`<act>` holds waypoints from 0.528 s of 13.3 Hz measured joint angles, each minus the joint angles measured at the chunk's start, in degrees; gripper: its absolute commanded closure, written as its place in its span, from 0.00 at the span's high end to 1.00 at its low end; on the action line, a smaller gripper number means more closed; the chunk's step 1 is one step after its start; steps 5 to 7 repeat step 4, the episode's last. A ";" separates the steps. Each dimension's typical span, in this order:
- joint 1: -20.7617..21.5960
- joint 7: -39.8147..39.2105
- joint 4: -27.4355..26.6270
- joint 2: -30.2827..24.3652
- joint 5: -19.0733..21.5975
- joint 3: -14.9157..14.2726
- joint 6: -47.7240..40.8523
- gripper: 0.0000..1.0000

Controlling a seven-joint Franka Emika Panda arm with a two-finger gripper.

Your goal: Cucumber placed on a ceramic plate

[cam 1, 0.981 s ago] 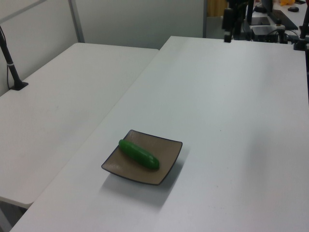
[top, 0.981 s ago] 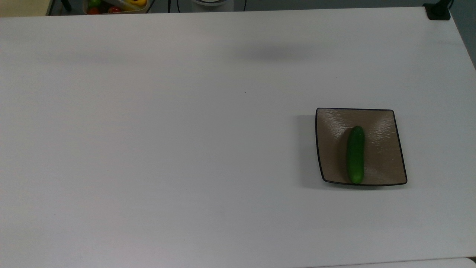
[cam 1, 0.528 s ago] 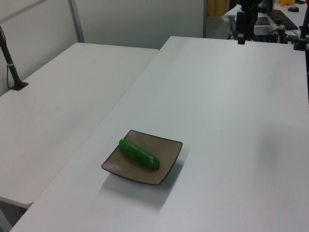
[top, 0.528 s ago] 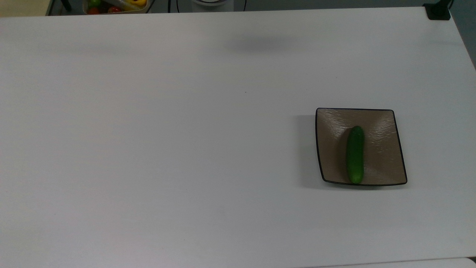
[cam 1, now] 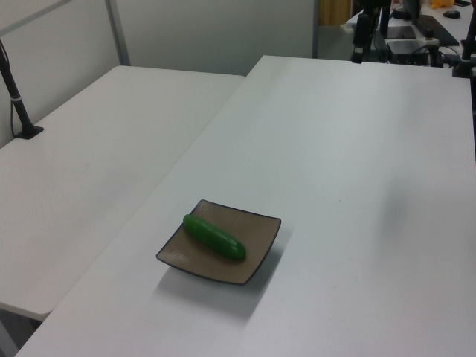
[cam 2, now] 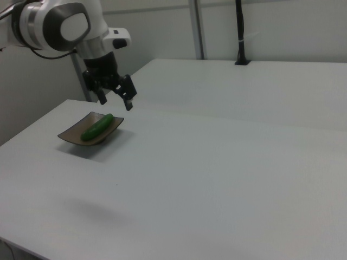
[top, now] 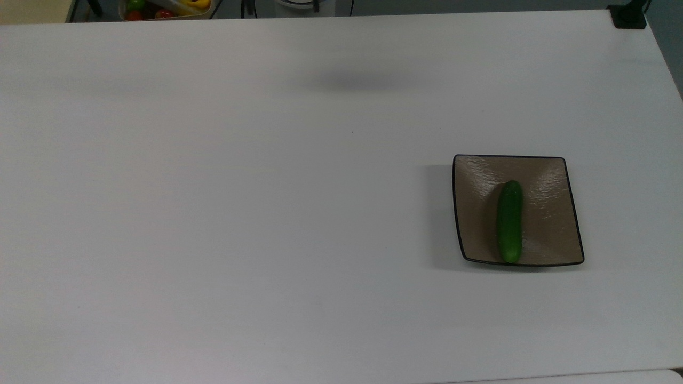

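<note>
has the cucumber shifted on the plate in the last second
No. In the top view the cucumber lies at the same spot against the ceramic plate rim.

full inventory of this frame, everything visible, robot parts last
cucumber: 1, dark green, lying on the plate, one end near the edge closest to the top view's bottom
ceramic plate: 1, brown with black rim, on the white table at the top view's right
table: 1, white, under everything
bin of produce: 1, red, green and yellow items, past the table's far edge at the top view's upper left
black post: 1, on the second table in the right view
tool: 1, black, open, in the air, apart from the plate
</note>
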 measured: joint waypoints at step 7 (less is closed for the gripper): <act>-0.07 -1.37 0.00 0.16 0.08 -0.93 0.96 1.00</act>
